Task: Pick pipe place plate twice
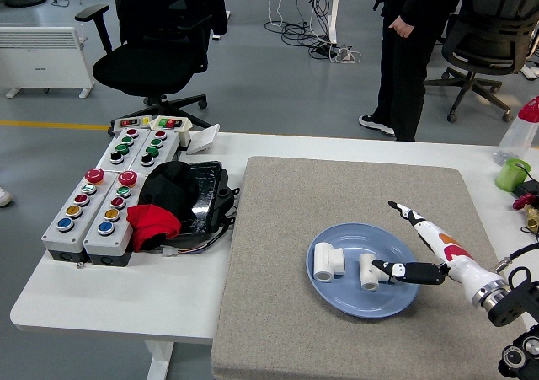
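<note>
A blue plate (386,300) sits on the grey mat (337,195). Two white pipe fittings lie in it: one (328,262) at the left, one (368,272) in the middle. My right hand (406,247) reaches in from the lower right, over the plate's right side. Its fingers are spread and hold nothing; the thumb tip is right beside the middle fitting. The left arm is out of view.
Two grey button boxes (105,199) and a black tray (202,199) with black and red cloth (160,211) stand at the left. A green cup (512,175) and a clear bottle (518,131) stand at the far right. A person (413,51) stands beyond the table.
</note>
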